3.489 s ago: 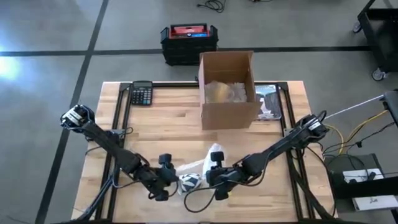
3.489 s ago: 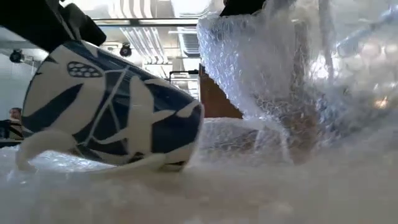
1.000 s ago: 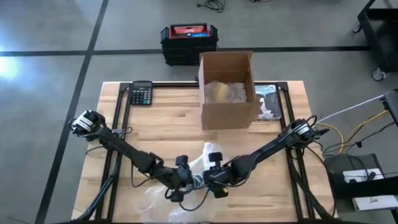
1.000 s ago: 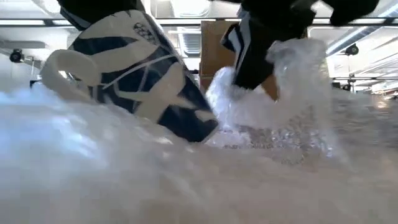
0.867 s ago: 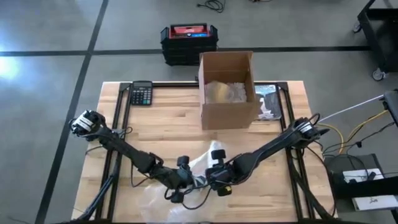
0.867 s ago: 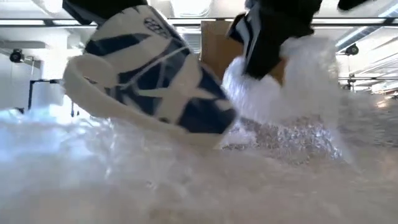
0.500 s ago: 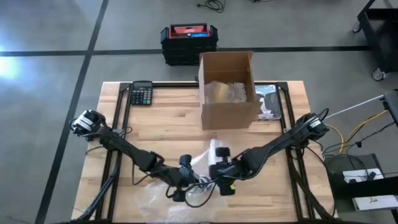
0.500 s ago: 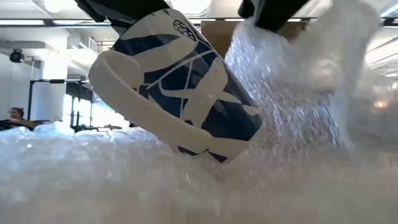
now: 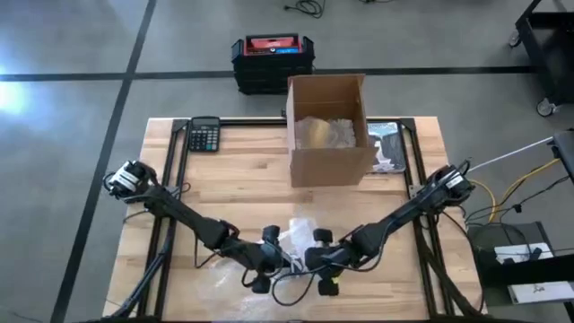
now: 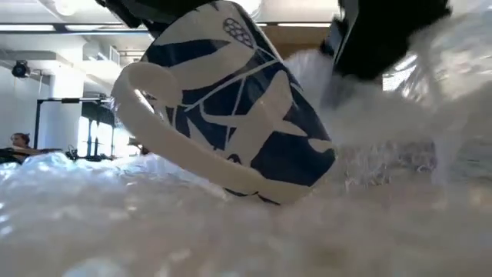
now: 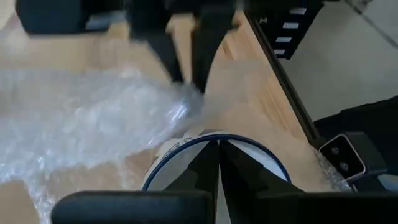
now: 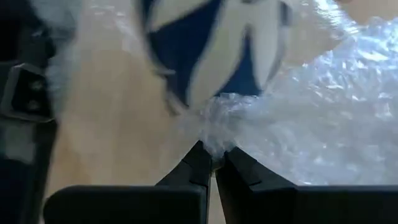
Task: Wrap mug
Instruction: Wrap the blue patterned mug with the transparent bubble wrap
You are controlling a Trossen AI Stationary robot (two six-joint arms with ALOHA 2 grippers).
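Note:
A white mug with a blue leaf pattern (image 10: 231,108) hangs tilted over a sheet of bubble wrap (image 10: 154,223) near the table's front edge. Its handle (image 10: 146,115) shows at the left of the low view. My left gripper (image 9: 269,260) is shut on the mug, which also shows in the right wrist view as the mug (image 12: 211,43). My right gripper (image 9: 321,263), just right of the mug, is shut on a bunched part of the bubble wrap (image 12: 311,124). In the high view both grippers hide most of the mug. My left gripper pinches the mug's rim (image 11: 211,138), one finger inside the mug and one outside. It comes slanting from above. The mug hangs tilted below it, base down toward the wrap; whether the base touches the wrap I cannot tell. My right gripper pinches a gathered bunch of the bubble wrap (image 12: 214,146) between its two fingers, right beside the mug's wall. The bunch is crumpled into several layers. The wrap rises from the table to the fingers (image 10: 377,46) beside the mug.
An open cardboard box (image 9: 327,130) with packing paper stands at the table's far middle. A calculator (image 9: 204,135) lies at the far left and a dark tray (image 9: 387,148) right of the box. More bubble wrap (image 9: 220,283) lies at the near left.
My right gripper has gone toward the table's near edge, drawing the bunched wrap up beside the mug. My left gripper has shifted a little toward the right and near edge with the mug, which stays tilted in its hold.

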